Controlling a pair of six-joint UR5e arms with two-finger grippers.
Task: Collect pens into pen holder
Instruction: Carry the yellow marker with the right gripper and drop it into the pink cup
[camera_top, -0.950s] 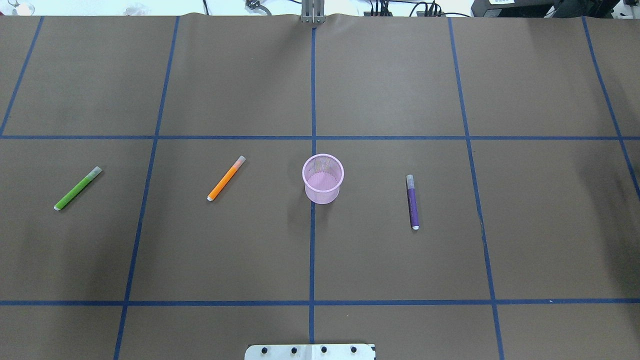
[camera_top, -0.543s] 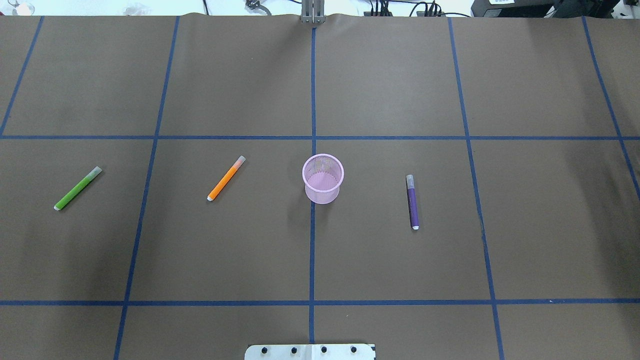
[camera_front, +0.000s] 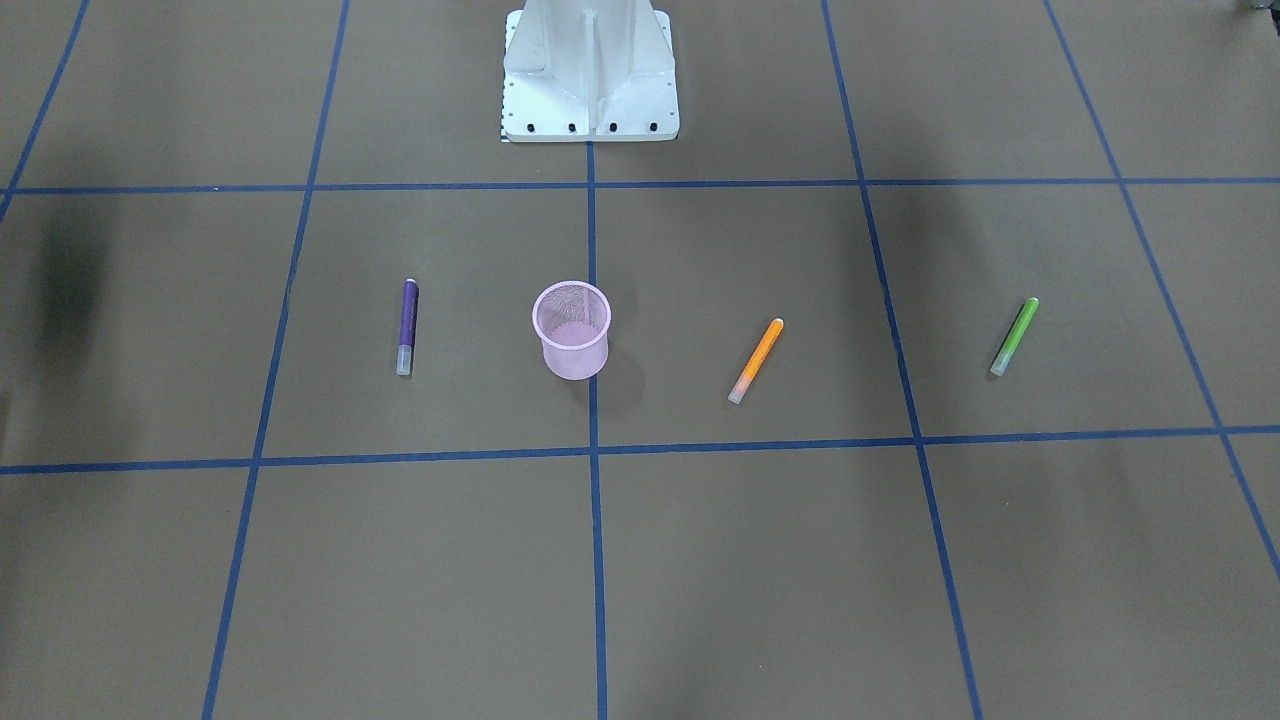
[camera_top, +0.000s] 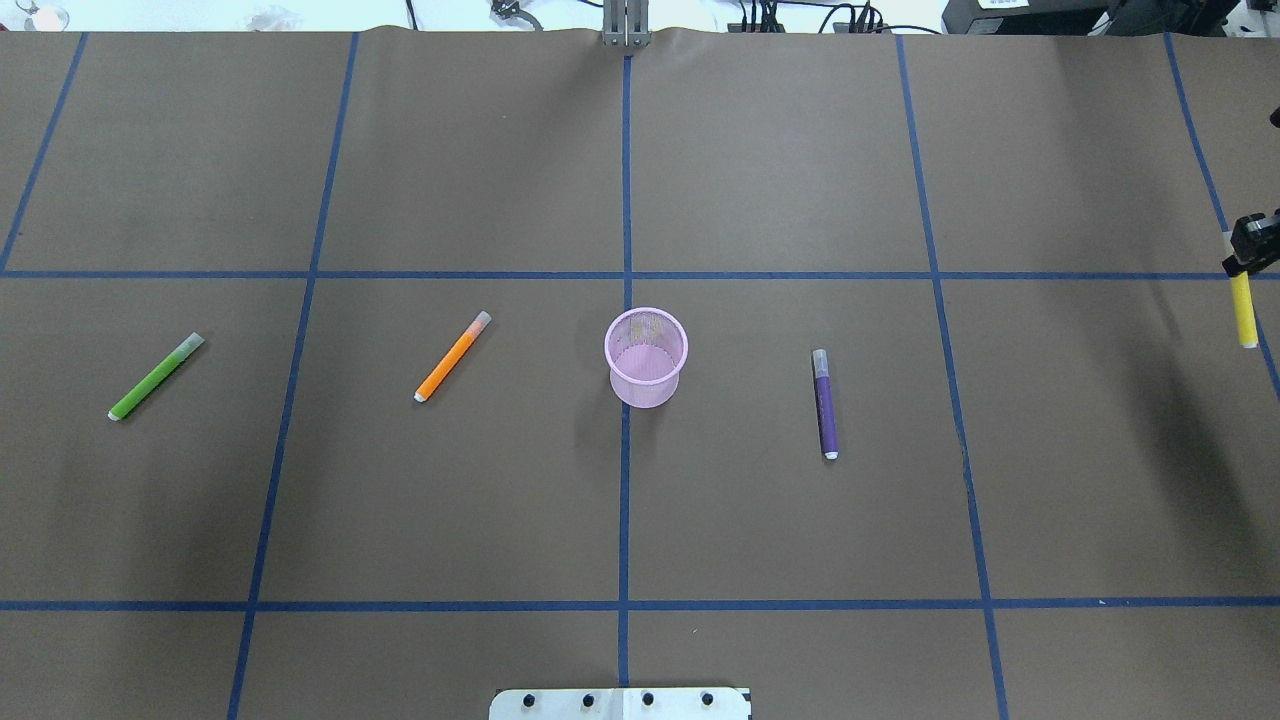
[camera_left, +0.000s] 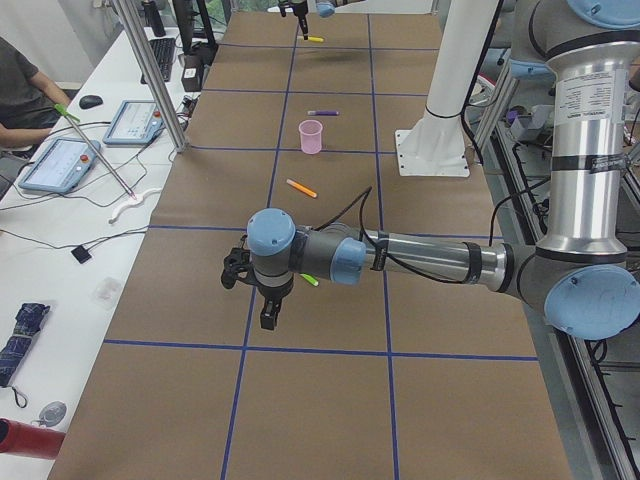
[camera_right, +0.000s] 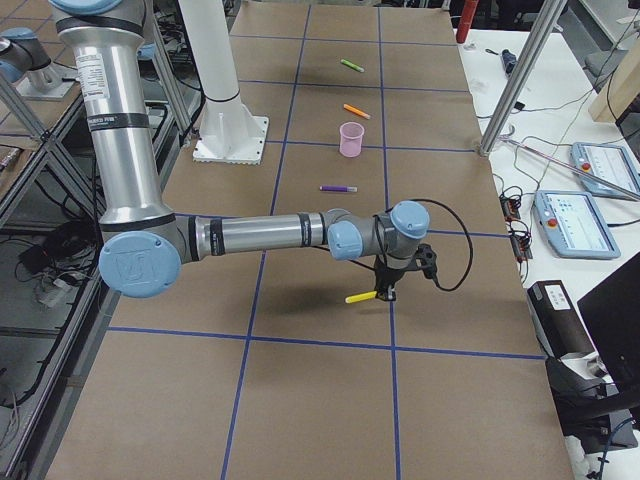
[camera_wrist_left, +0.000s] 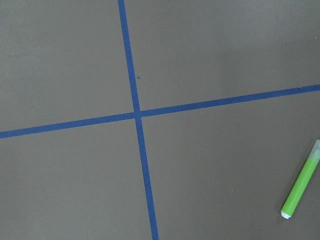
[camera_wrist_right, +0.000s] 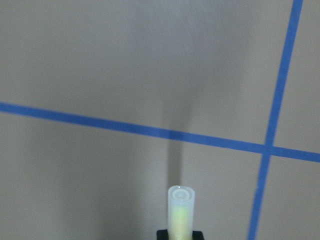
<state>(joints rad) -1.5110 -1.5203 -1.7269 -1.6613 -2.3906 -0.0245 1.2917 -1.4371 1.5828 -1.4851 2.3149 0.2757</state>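
Observation:
The pink mesh pen holder (camera_top: 646, 355) stands upright at the table's middle, and I see nothing inside it. Three pens lie flat on the table: orange (camera_top: 452, 357) left of the holder, green (camera_top: 155, 377) far left, purple (camera_top: 825, 405) to the right. At the overhead view's right edge my right gripper (camera_top: 1245, 262) is shut on a yellow pen (camera_top: 1245, 318), whose pale cap (camera_wrist_right: 181, 205) points forward in the right wrist view. My left gripper (camera_left: 268, 318) hangs above the table beside the green pen (camera_wrist_left: 300, 186). I cannot tell whether it is open or shut.
A white post stands behind the holder at the table's near edge. Blue tape lines (camera_top: 625, 480) mark a grid on the brown table cover. A seated person (camera_left: 25, 95) and tablets (camera_left: 60, 165) are at a side desk beyond the table.
My right gripper has come into the overhead view at the right edge, carrying the yellow pen. The holder and the three pens on the table have not moved.

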